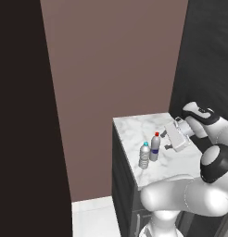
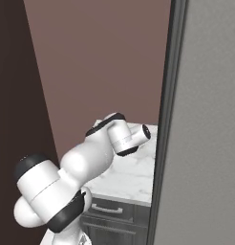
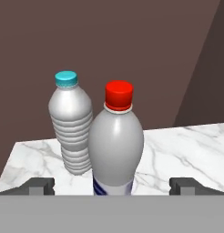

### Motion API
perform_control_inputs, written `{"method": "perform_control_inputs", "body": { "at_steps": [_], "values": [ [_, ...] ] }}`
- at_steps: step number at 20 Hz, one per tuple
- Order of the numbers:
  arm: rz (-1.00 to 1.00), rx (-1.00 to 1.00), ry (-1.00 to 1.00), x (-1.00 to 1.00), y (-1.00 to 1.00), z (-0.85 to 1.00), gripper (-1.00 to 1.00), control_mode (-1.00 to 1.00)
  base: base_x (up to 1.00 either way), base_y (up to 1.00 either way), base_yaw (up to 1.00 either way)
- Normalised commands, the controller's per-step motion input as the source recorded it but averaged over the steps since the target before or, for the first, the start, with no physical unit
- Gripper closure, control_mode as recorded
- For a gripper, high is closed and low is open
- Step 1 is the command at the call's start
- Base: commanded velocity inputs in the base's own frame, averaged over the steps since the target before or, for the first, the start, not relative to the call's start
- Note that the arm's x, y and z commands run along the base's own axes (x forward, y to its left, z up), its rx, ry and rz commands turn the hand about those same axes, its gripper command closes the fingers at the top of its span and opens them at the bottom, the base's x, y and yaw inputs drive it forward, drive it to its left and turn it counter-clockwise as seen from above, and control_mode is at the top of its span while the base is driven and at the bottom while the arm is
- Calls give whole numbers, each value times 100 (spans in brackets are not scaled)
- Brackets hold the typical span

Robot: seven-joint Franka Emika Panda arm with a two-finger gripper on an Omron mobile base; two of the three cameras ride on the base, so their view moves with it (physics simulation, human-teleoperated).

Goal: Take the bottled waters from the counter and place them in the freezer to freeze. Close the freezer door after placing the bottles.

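Freezer [image 2: 205,143] door at counter's right. Counter [image 1: 134,127] bearing both bottles upright, near its front-left edge. Red-capped bottle [image 3: 115,145] close to ribbed bottle [image 3: 71,129]. Gripper [image 3: 112,185] beside red-capped bottle, fingers spread wide, holding nothing.

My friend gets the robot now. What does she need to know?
Hand: open and holding nothing, its fingertips spread wide on either side of the red-cap bottle, which it faces.
Things: the red-cap bottle and the blue-cap bottle stand upright, close together, on the marble counter. The grey freezer door rises along the right of the right base view.
Done: neither bottle has been picked up.
Left: grab the red-cap bottle, put it in the freezer, do the same with the blue-cap bottle, then close the door.
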Motion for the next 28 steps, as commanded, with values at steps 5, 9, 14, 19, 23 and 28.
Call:
{"method": "perform_control_inputs", "body": {
  "at_steps": [5,9,14,19,23,28],
  "values": [
    [0,0,0,0,0,-1,-100,-100,0,0,0],
    [0,0,0,1,3,0,-100,-100,0,0,0],
    [0,0,0,-2,10,-2,-100,-100,0,0,0],
    [0,0,0,-14,2,-5,-100,-100,0,0,0],
    [0,0,0,-2,0,0,-100,-100,0,0,0],
    [0,0,0,2,6,0,-100,-100,0,0,0]
  ]
}}
